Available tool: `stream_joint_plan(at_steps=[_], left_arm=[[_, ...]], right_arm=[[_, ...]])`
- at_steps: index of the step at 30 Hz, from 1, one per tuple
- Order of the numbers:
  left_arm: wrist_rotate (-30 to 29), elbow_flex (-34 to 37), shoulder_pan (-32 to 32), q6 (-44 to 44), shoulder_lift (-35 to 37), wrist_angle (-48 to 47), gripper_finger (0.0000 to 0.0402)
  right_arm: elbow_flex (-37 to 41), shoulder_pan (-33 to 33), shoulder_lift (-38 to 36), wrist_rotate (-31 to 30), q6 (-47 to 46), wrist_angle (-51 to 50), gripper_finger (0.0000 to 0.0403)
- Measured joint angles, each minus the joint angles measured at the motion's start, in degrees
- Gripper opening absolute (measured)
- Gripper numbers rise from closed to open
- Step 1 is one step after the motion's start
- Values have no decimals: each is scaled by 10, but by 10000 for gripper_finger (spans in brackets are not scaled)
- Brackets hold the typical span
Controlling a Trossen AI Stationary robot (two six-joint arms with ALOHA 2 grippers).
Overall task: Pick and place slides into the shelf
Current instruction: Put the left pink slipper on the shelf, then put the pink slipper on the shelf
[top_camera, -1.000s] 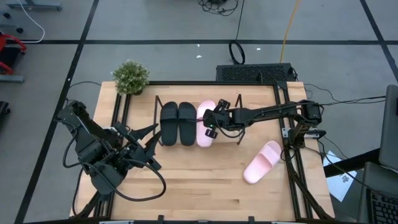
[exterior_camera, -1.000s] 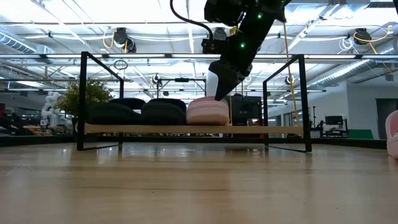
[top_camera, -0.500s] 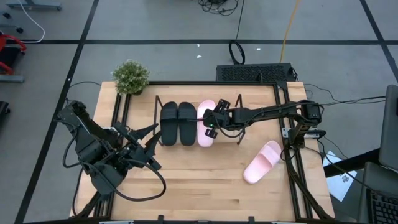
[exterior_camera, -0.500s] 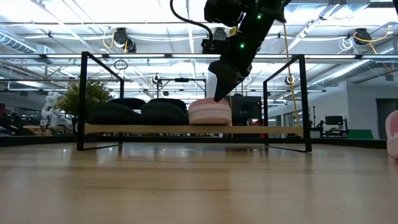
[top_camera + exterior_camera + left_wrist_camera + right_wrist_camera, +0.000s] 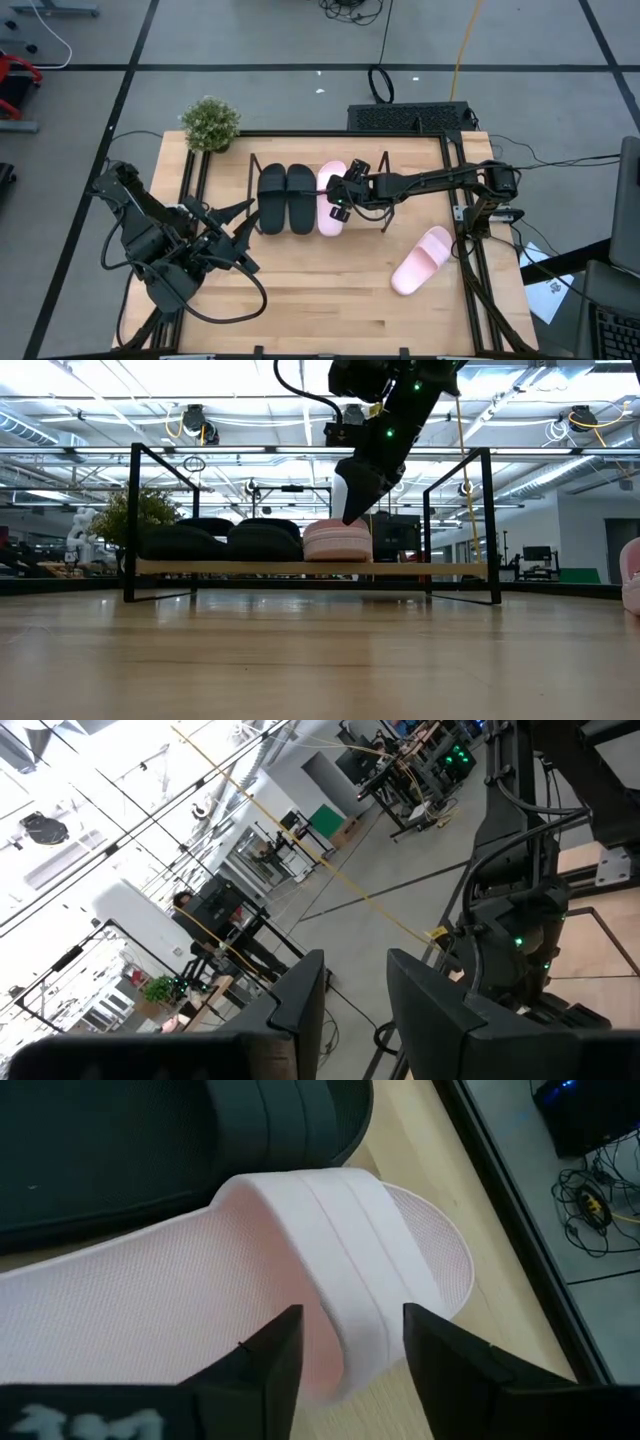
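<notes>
The shelf (image 5: pixel 368 172) of black rods stands at the table's far middle. On its base, side by side, lie two black slides (image 5: pixel 272 198) (image 5: pixel 300 197) and one pink slide (image 5: pixel 328 208), soles down. My right gripper (image 5: pixel 339 203) is open, low over that pink slide, its fingers on either side of the broad strap (image 5: pixel 350 1230). A second pink slide (image 5: pixel 421 260) lies sole down on the table at the near right. My left gripper (image 5: pixel 240 225) waits open at the table's left, holding nothing. My right gripper comes down at a slant from the table's right. One finger (image 5: pixel 262 1365) stands over the footbed and the other (image 5: pixel 450 1365) beyond the strap's edge (image 5: pixel 375 1350). Whether either finger touches the strap, I cannot tell. The slide rests flat on the shelf base.
A potted plant (image 5: pixel 210 124) stands at the table's far left corner. The shelf's right end (image 5: pixel 365 200), beside the pink slide, holds no slide. Bare wood lies between the shelf and the near edge (image 5: pixel 330 300). Black frame rails run along the table's sides.
In the low view the pink slide under my right gripper has settled a little lower onto the shelf base and shifted slightly toward the shelf's right end. The right arm has stayed nearly in place.
</notes>
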State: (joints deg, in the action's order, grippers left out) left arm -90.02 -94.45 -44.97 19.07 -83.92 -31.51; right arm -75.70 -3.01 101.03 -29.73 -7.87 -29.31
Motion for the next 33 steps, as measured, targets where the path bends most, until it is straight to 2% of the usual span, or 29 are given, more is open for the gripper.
stream_joint_plan(at_steps=[5, 11, 17, 22, 25, 28, 33], left_arm=[[0, 0, 0, 0, 0, 0, 118], [0, 0, 0, 0, 0, 0, 118], [0, 0, 0, 0, 0, 0, 118], [0, 0, 0, 0, 0, 0, 118], [0, 0, -1, 0, 0, 0, 118], [0, 0, -4, 0, 0, 0, 118], [0, 0, -10, 0, 0, 0, 118]], right_arm=[[0, 1, -12, 7, 0, 4, 184], [0, 1, -42, 71, 0, 15, 199], [0, 5, -87, 200, 6, 20, 199], [0, 39, -136, 322, 26, 13, 195], [0, 78, -166, 349, 7, -30, 195], [-1, 129, -195, 347, -46, -125, 195], [0, 216, -220, 318, -238, -309, 194]])
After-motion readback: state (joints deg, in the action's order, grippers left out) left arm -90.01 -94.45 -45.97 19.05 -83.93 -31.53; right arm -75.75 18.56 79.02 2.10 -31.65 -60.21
